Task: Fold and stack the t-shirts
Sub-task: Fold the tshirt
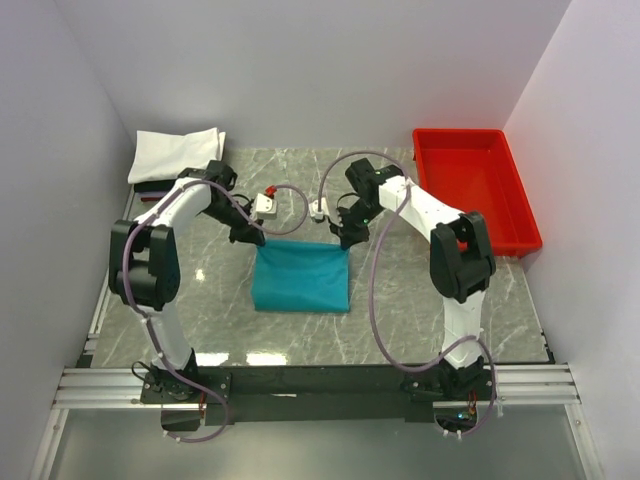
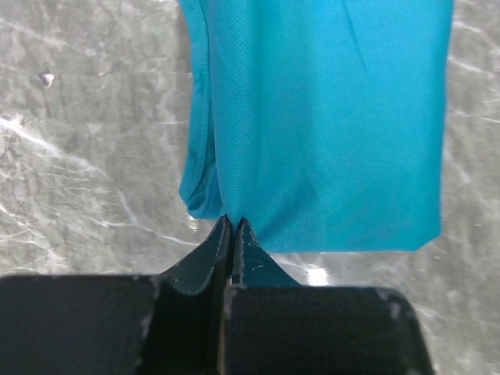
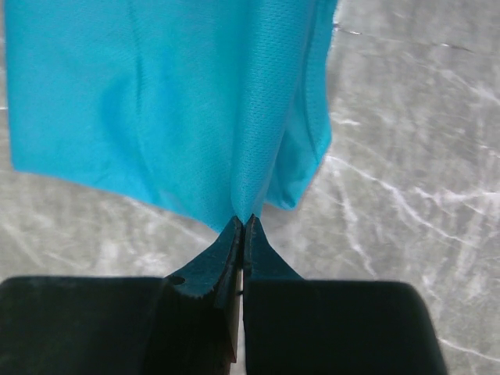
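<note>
You have the teal t-shirt (image 1: 301, 278) mid-table (image 1: 450, 310), folded to a compact rectangle. Left gripper (image 1: 256, 238) pinches its far-left corner, right gripper (image 1: 346, 240) its far-right corner, both pressed tight on cloth. Folded white t-shirt (image 1: 178, 153) sits far left. Judged: final fold and stacking of the teal t-shirt remain.

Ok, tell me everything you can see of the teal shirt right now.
The teal t-shirt is fine-mesh cloth, folded to a rough rectangle, its far edge held up off the marble table between the arms. The left gripper and the right gripper each pinch a far corner, jaws shut, pulling small ridges into the cloth.
</note>
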Robot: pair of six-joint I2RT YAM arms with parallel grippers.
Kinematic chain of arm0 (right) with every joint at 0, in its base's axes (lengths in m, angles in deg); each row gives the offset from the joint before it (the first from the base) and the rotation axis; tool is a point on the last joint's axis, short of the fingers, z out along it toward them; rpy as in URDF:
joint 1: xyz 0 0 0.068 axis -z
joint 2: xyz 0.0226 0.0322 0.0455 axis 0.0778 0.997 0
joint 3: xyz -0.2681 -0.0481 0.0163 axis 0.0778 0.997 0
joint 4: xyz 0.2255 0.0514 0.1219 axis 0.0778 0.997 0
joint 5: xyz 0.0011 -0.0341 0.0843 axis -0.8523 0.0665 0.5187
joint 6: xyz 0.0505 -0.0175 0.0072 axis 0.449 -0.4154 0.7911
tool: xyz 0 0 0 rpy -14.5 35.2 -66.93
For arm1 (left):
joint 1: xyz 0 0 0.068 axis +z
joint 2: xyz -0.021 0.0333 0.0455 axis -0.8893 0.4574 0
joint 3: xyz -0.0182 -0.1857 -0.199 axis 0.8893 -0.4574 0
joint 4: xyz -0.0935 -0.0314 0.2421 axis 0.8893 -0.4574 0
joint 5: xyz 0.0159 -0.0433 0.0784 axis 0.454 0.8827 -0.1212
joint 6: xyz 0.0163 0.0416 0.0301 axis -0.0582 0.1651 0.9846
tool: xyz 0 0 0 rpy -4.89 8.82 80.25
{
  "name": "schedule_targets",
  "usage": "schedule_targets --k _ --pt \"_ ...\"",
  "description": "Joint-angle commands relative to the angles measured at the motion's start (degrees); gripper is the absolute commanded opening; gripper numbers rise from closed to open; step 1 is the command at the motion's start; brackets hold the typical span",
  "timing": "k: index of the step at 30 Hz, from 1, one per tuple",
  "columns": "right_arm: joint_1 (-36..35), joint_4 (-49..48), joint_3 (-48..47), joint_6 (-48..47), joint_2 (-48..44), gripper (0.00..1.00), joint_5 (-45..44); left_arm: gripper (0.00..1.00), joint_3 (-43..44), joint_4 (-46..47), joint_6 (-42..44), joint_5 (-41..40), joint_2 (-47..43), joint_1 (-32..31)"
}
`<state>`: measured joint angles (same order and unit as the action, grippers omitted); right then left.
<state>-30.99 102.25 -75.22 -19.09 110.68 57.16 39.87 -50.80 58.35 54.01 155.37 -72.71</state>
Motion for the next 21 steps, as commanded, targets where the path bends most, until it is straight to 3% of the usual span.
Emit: schedule_targets --k 1,11,17,18,20,21 --pt "0.77 1.93 -5.77 0.49 2.94 0.00 -0.94 0.01 2.85 2.17 -1.04 1.56 2.44 0.70" --pt "0.95 4.81 -20.88 11.83 16.64 0.00 -4.46 0.02 7.06 7.00 -7.18 -0.81 11.92 2.73" --pt "1.12 2.46 -24.41 19.03 19.73 0.00 -4.81 0.05 9.88 10.26 -13.07 -2.84 16.06 3.08" --pt "1.12 2.45 -24.94 20.34 19.99 0.03 -5.25 0.08 10.31 10.35 -13.78 -3.01 16.41 3.25" --pt "1.47 0.44 -25.03 23.07 19.65 0.22 -6.30 0.13 11.72 11.57 -17.11 -3.28 17.03 3.43" --pt "1.82 -0.87 -24.68 26.39 19.21 0.26 -6.74 0.18 12.33 12.62 -19.12 -3.19 17.03 3.95"
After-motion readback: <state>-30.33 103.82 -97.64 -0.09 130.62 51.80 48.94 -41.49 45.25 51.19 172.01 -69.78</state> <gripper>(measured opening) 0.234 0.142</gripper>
